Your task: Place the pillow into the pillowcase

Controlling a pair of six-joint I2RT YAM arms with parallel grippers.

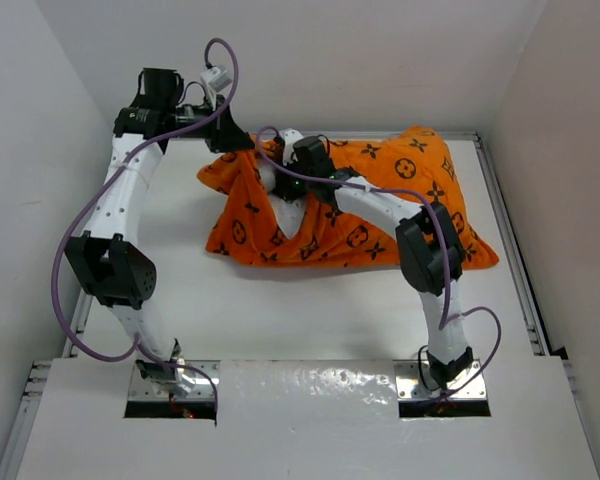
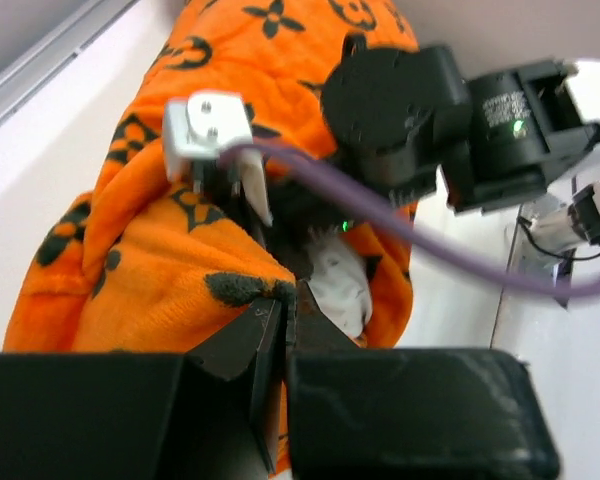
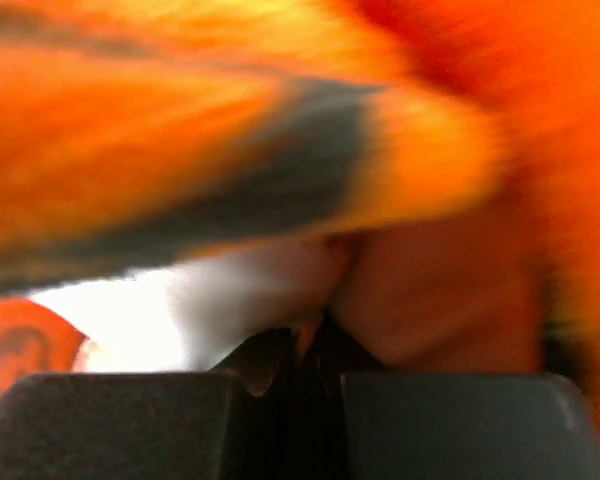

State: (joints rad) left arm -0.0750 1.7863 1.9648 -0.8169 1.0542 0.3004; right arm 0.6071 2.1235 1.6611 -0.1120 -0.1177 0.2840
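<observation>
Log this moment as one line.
left gripper shut on pillowcase edge | right gripper shut at pillowcase opening | pillow mostly covered, white showing at opening

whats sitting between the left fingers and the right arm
Bunched pillowcase fabric, with a white patch of pillow in its opening. The left wrist view shows it: left fingers pinching a fold below, right arm above.

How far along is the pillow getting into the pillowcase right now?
Mostly done: the orange pillowcase covers nearly all of the pillow, with only a white patch showing at the opening. In hand: the left gripper pinches the case's edge, and the right gripper is at the opening, though its view is too blurred to show its grip. Left: tuck that last bit in.
</observation>
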